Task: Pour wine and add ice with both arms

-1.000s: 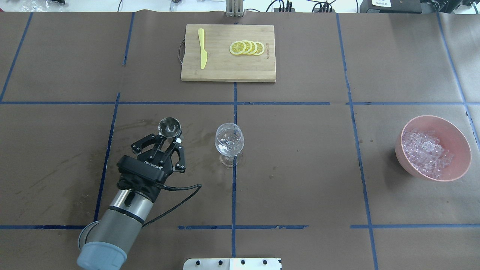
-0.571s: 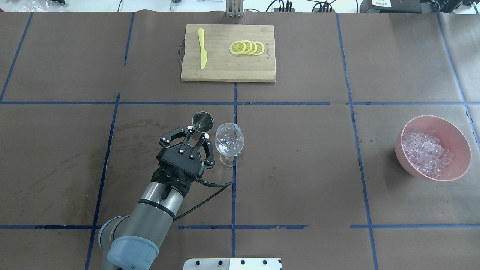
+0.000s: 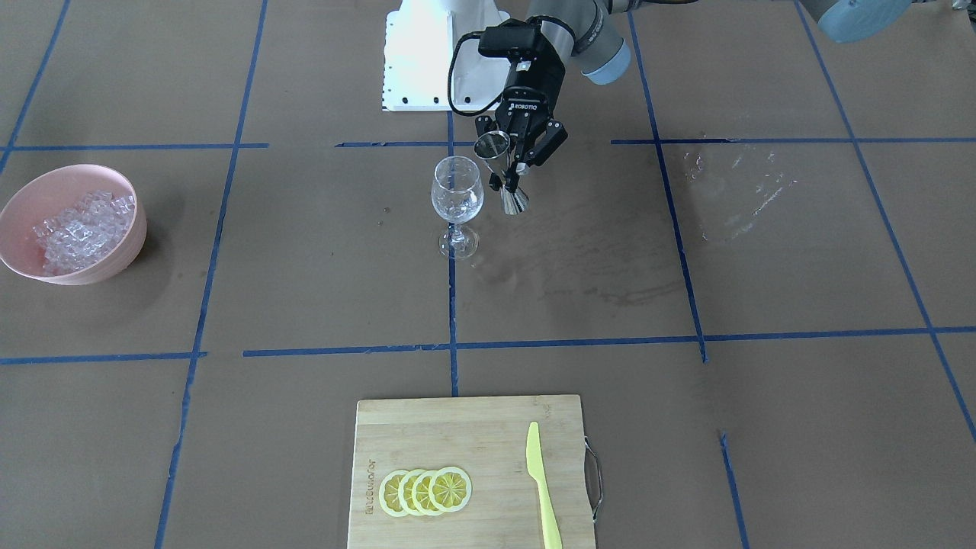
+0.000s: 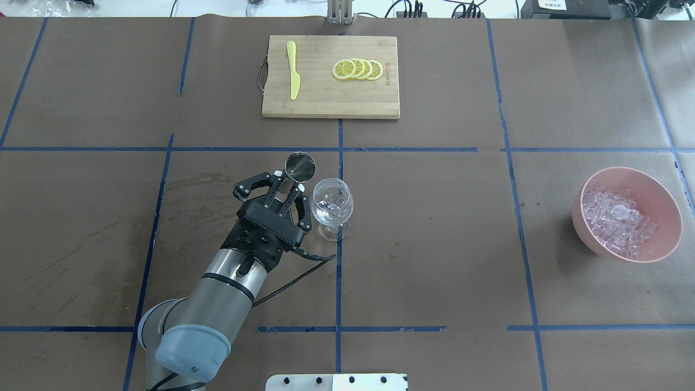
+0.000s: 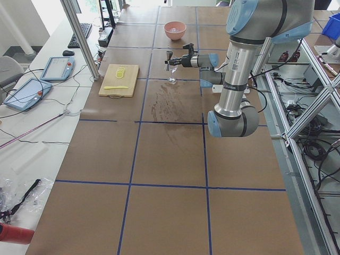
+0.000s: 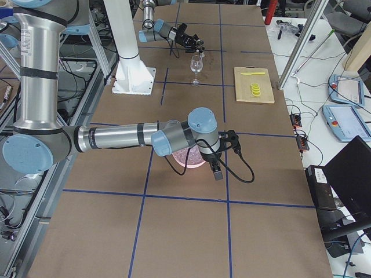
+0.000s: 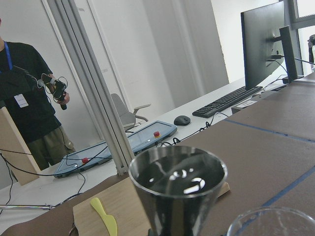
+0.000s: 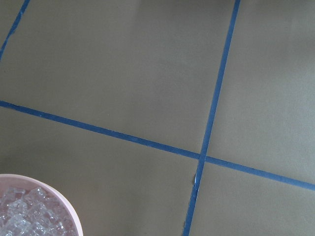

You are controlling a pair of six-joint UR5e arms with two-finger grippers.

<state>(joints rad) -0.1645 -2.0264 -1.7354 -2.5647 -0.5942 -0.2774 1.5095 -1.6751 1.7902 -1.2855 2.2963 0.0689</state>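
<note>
My left gripper (image 4: 290,182) is shut on the waist of a metal jigger (image 4: 300,166) and holds it off the table, just left of a clear stemmed glass (image 4: 332,203). In the front view the gripper (image 3: 507,174) holds the jigger (image 3: 503,171) near rim height beside the glass (image 3: 457,194). The left wrist view shows the jigger's dark open cup (image 7: 177,187) and the glass rim (image 7: 270,223). Ice (image 4: 616,220) fills a pink bowl (image 4: 668,217) at the right. My right gripper (image 6: 215,171) shows only in the right side view, above the bowl; it is open.
A bamboo cutting board (image 4: 326,100) with a yellow knife (image 4: 294,70) and lemon slices (image 4: 358,69) lies at the far middle. Wet smears mark the paper left of the glass (image 3: 610,252). The white pedestal (image 3: 419,53) stands at the near edge.
My left gripper has carried the jigger to the right, from well left of the glass to right beside it, and a little farther from the robot.
</note>
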